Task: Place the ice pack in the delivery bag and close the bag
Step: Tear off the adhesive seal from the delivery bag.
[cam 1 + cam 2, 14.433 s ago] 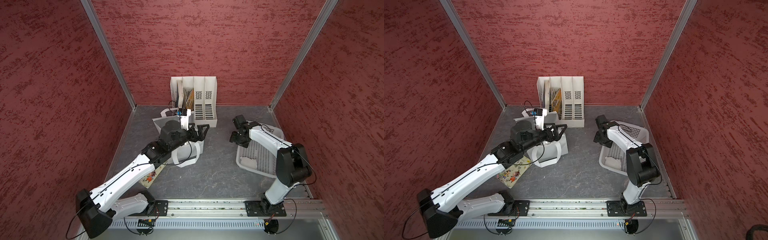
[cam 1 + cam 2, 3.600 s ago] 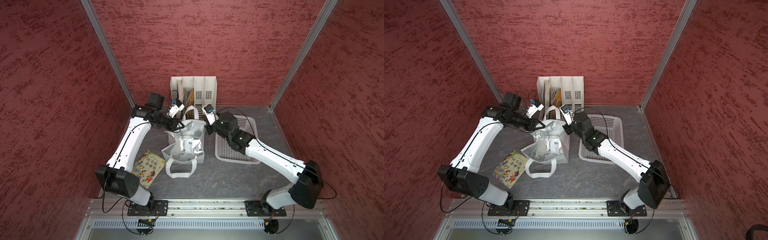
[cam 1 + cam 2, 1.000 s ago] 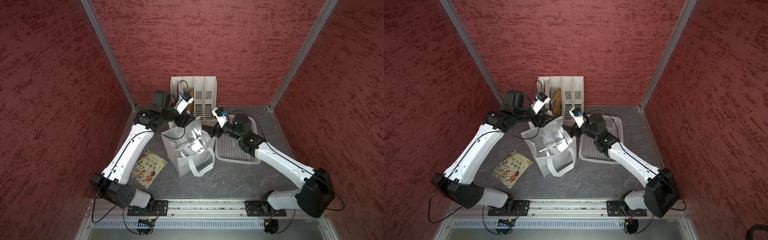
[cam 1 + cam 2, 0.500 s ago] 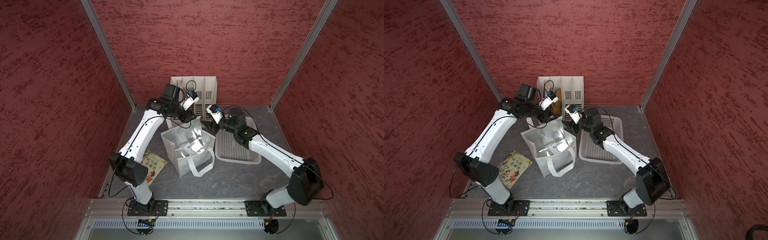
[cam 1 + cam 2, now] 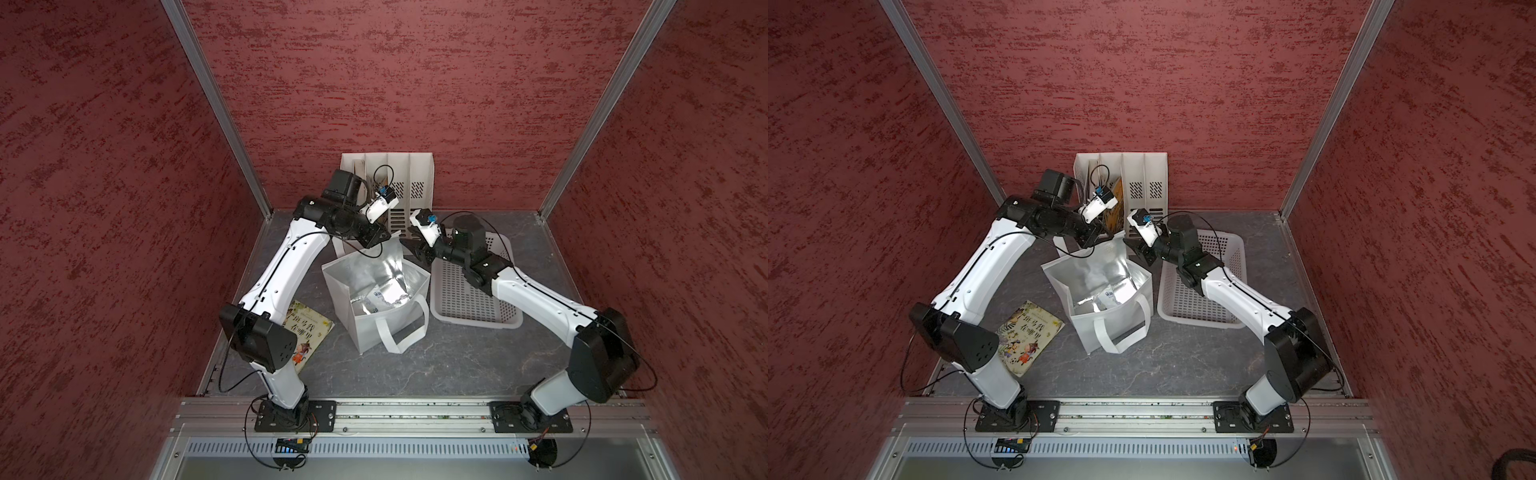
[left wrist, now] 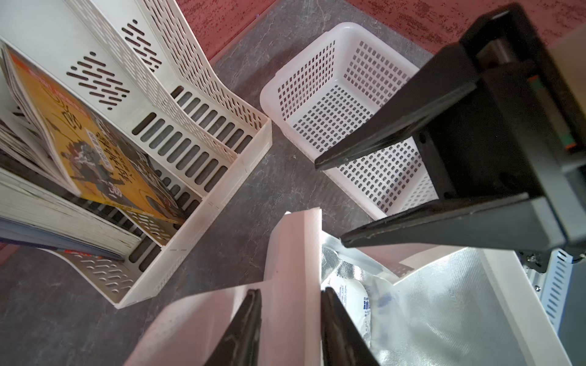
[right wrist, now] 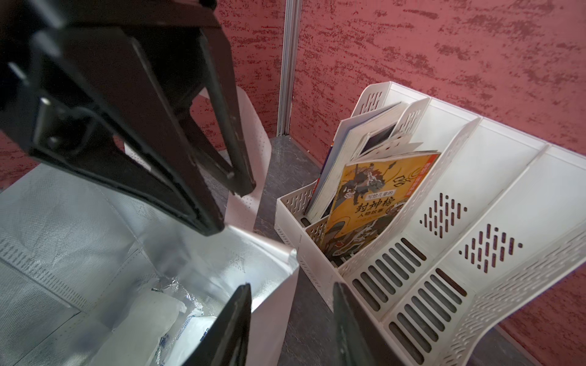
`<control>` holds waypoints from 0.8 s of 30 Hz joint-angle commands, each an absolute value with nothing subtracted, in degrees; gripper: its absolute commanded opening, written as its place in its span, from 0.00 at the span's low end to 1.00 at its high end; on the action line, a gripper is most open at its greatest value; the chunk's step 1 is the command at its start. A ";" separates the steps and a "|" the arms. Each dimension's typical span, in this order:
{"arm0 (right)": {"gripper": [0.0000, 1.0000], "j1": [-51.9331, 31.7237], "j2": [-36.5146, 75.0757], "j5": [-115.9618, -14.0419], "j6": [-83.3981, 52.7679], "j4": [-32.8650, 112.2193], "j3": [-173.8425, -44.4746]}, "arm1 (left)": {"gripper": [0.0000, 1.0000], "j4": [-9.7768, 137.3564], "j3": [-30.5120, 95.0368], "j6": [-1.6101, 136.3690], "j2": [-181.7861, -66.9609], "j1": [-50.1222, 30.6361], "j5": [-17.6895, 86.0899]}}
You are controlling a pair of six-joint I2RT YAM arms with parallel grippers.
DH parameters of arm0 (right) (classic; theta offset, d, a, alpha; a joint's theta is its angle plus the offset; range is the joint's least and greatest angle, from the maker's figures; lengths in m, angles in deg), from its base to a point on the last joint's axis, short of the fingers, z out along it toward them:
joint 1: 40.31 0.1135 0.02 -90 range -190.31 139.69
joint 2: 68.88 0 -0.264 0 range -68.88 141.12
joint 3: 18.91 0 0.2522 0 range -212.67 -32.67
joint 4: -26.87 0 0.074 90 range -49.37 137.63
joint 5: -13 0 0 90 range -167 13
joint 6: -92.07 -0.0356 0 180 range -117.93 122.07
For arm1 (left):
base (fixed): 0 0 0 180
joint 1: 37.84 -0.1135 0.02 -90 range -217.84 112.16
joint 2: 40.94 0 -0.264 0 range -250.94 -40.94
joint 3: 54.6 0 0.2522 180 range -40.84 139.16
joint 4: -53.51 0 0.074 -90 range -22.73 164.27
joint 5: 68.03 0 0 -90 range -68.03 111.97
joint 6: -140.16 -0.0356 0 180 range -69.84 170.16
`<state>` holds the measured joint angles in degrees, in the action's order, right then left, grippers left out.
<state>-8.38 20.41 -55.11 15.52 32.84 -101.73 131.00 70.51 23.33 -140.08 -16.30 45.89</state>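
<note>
Ice pack (image 5: 384,297) lies on the foil floor of the delivery bag (image 5: 374,332), mid-bench, so placing looks done. I judge handling the flap still remains. My left claw (image 6: 290,294) straddles the bag's back flap, jaws apart, not pinching. My right claw (image 7: 290,288) gapes over the back rim corner, empty. Grey stone-look bench (image 5: 457,365): basket (image 5: 473,322) toward right edge, file rack (image 5: 415,174) at back edge, book (image 5: 307,332) toward left edge. Red textured walls.

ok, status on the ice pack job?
Left gripper jaws apart astride delivery bag flap, right gripper same on rim. Ice pack inside bag. Nothing blocking.
</note>
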 commanded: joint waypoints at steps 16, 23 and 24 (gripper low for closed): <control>0.30 -8.76 23.47 -50.56 14.82 27.25 -104.44 | 0.02 133.18 72.81 27.06 -141.63 -19.00 53.13; 0.30 -8.67 22.70 -50.72 15.42 24.69 -103.44 | 0.02 133.32 72.61 27.34 -141.58 -19.12 54.07; 0.30 -8.69 22.76 -50.66 15.41 24.64 -103.58 | 0.02 133.29 72.60 27.31 -141.58 -19.12 54.20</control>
<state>-8.38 23.32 -51.64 14.82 27.28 -102.91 133.53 71.29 26.74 -141.23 -19.06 51.77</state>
